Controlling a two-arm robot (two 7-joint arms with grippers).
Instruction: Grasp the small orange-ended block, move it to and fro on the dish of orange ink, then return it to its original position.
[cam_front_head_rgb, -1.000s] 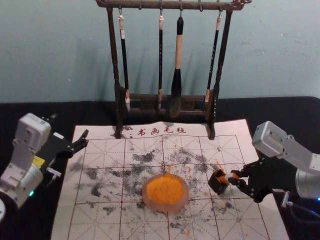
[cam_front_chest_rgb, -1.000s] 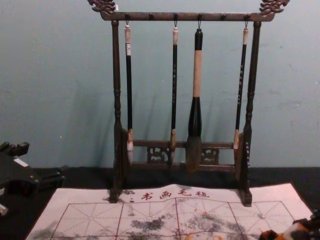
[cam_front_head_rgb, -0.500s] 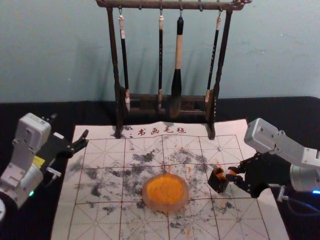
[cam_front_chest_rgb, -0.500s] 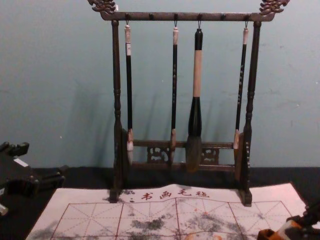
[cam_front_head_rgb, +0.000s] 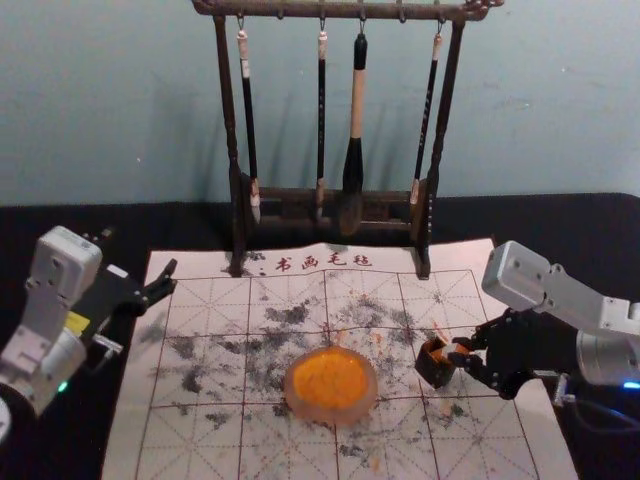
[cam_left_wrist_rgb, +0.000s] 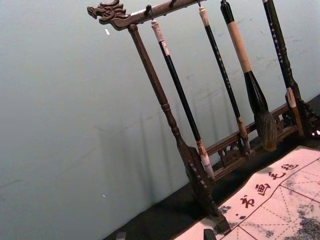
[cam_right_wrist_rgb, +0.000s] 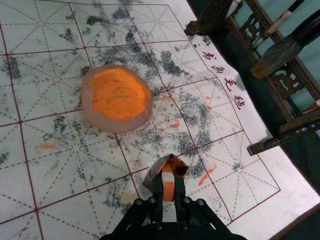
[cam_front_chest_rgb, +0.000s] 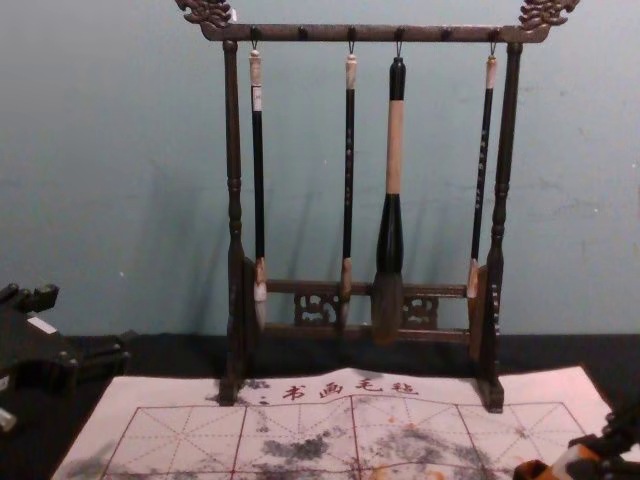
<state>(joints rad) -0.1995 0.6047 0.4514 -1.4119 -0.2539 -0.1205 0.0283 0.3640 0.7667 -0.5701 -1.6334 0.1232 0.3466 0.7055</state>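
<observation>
Block pinched in my right gripper at the box's mouth, likely on its way home

My right gripper (cam_right_wrist_rgb: 168, 181) is narrowed on the small white block with an orange end (cam_right_wrist_rgb: 168, 192), which is gripped between its two fingertips. Just beyond the tips is the small, dark, hollow box (cam_right_wrist_rgb: 154, 173) with orange stains inside. I cannot tell whether block and box touch. The round, translucent pinkish dish (cam_front_head_rgb: 297, 400) of bright orange ink (cam_front_head_rgb: 330, 378) lies off to the gripper's left, apart from it.

The grasp is done. The ink is swirled and orange marks dot the white paper mat with red grid lines (cam_front_head_rgb: 200, 450), but neither proves the to-and-fro pass. With the block brought up to the box, I judge the rubbing is behind me and the return is in hand. What is left, then, is to line the block up with the box, seat it, let go and back away.

Compared with one second ago, my right gripper has moved leftward and closer in: the head view then had the block beside the box, and now it overlaps the rim. The dish has not moved. My left gripper (cam_left_wrist_rgb: 165, 235), fingers parted wide, stays parked on the mat's left side, in front of the dark wooden brush rack (cam_left_wrist_rgb: 161, 97).
</observation>
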